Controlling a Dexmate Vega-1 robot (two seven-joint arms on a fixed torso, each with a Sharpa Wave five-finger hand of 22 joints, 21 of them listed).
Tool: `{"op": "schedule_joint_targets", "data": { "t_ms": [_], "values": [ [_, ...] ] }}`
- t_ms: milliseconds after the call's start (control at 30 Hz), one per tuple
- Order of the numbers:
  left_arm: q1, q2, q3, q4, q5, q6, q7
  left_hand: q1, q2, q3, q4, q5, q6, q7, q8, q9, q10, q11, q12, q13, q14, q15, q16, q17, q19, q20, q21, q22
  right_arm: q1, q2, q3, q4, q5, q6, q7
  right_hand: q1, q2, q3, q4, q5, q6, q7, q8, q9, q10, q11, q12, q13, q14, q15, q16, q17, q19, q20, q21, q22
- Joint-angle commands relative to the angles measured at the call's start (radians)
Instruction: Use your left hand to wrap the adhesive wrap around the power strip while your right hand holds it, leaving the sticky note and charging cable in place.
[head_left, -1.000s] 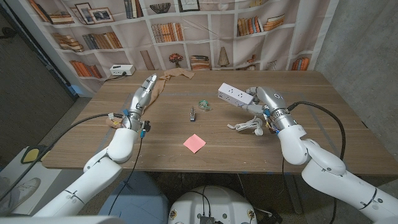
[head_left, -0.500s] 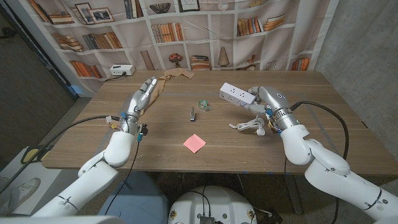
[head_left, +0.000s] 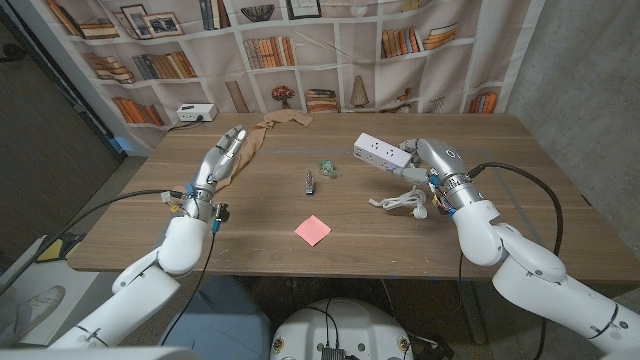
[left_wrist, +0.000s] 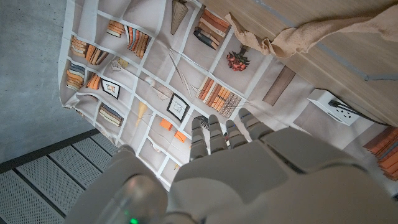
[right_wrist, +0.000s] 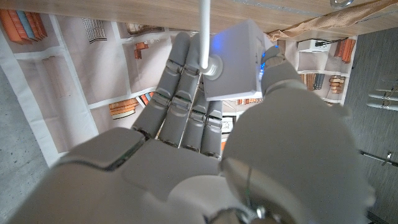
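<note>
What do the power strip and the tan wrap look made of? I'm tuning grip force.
Power strip: probably hard plastic, smooth white, with crisp edges and moulded sockets. Adhesive wrap: apparently soft fabric-like bandage, matte tan, lying crumpled in limp folds.

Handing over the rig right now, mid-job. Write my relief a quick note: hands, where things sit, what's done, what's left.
Right hand holds the power strip lifted above the table, its white cord coiled below.
Left hand is open, holding nothing, fingers pointing toward the tan adhesive wrap at the far edge.
Pink sticky note lies near the front; leave it.
Done: strip picked up.
Left: grasp the wrap and wind it around the strip.
</note>
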Motion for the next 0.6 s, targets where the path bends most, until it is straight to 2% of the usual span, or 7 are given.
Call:
{"op": "schedule_joint_targets", "data": {
  "t_ms": [33,200,300,400,600],
  "values": [
    [0.057,0.016,-0.068,-0.036,0.050,0.039,-0.001,0.011,0.004,0.003,-0.005,-0.004,0.008,-0.001,0.003,0.003,0.014,-0.004,0.010,0.006,0.005,-0.002,0.004,0.002,0.008,-0.003,0.003,0.001,-0.004,-0.001,0.001,-0.004,-0.004,-0.005,0.006,0.161,0.176,0.014,0.005,0.009,0.078,-0.076,-0.001,0.006,0.115,-0.114,0.049,0.083,0.079,-0.139,-0.005,0.007,-0.006,-0.019,0.014,0.001],
    [0.065,0.016,-0.076,-0.041,0.089,0.056,0.005,0.013,0.005,0.004,-0.006,-0.005,0.008,0.000,0.002,0.003,0.015,-0.002,0.010,0.006,0.006,-0.001,0.005,0.002,0.008,-0.002,0.003,0.001,-0.002,-0.003,0.001,-0.003,-0.001,-0.002,0.012,0.161,0.176,0.013,0.005,0.009,0.078,-0.075,-0.002,0.006,0.115,-0.114,0.049,0.084,0.079,-0.139,-0.008,0.010,-0.008,-0.018,0.019,0.000],
    [0.076,0.026,-0.070,-0.080,0.205,0.146,0.046,0.015,0.005,0.005,-0.008,-0.006,0.009,-0.002,0.002,0.003,0.017,-0.005,0.011,0.006,0.009,-0.002,0.005,0.002,0.008,0.000,0.003,0.001,0.001,-0.003,-0.001,0.000,0.001,0.000,0.015,0.161,0.176,0.014,0.005,0.009,0.078,-0.073,-0.003,0.007,0.116,-0.114,0.050,0.084,0.080,-0.139,-0.010,0.012,-0.010,-0.018,0.023,-0.001],
    [0.076,0.042,-0.059,-0.095,0.272,0.190,0.051,0.019,0.009,0.008,-0.010,-0.008,0.019,-0.006,0.004,0.003,0.033,-0.012,0.016,0.007,0.018,-0.008,0.008,0.002,0.016,-0.005,0.006,0.001,0.004,-0.002,-0.002,0.003,0.002,0.001,0.017,0.161,0.175,0.014,0.005,0.009,0.079,-0.073,-0.003,0.007,0.118,-0.113,0.050,0.084,0.080,-0.140,-0.011,0.014,-0.010,-0.018,0.027,-0.001],
    [0.065,0.036,-0.045,-0.092,0.294,0.199,0.058,0.024,0.013,0.012,-0.014,-0.010,0.027,-0.008,0.006,0.003,0.039,-0.019,0.018,0.007,0.027,-0.015,0.009,0.001,0.022,-0.011,0.007,0.000,0.007,-0.002,0.000,0.009,0.008,0.004,0.016,0.161,0.175,0.014,0.004,0.009,0.079,-0.074,-0.005,0.008,0.116,-0.114,0.050,0.084,0.082,-0.140,-0.014,0.019,-0.013,-0.018,0.034,-0.003]
  ]
}}
